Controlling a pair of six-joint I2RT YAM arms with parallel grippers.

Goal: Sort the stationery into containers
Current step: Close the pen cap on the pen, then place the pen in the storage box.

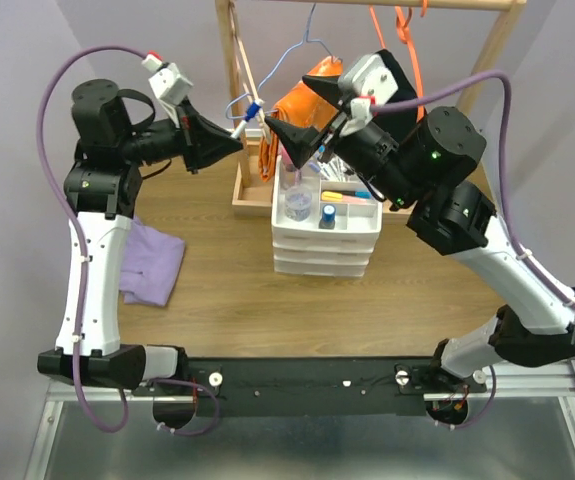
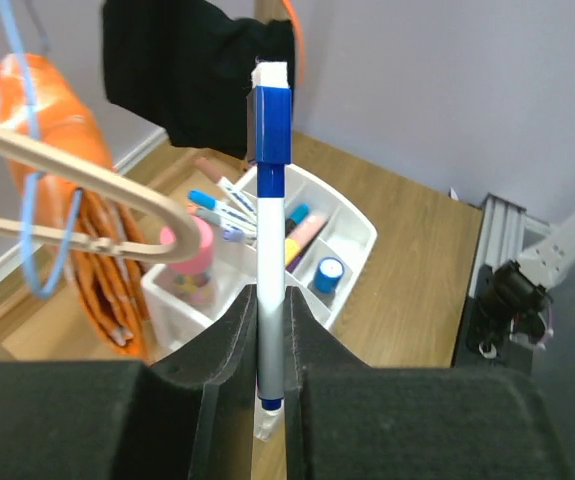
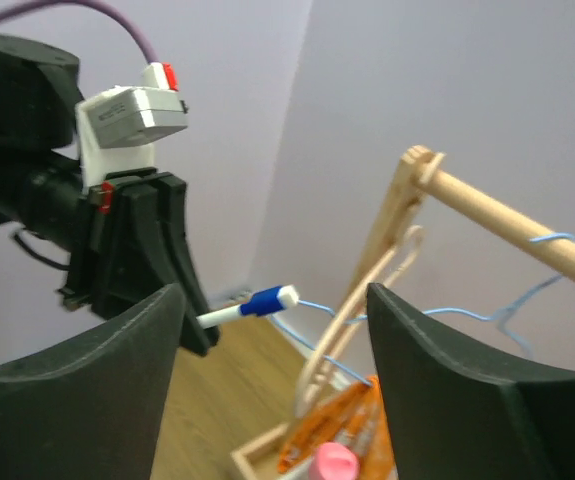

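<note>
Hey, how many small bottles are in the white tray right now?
3: a pink-capped bottle on the tray's rack side, a clear bottle front left, a blue-capped bottle in the small compartment beside it. The right arm may hide more.

A wooden table [image 1: 227, 290] bore three things. A white drawer unit [image 1: 324, 252], topped by a tray [image 1: 362, 228], stood near the middle, with a wooden rack base [image 1: 252, 197] just beside its left. A purple cloth [image 1: 152, 262] lay well apart at the left.
</note>
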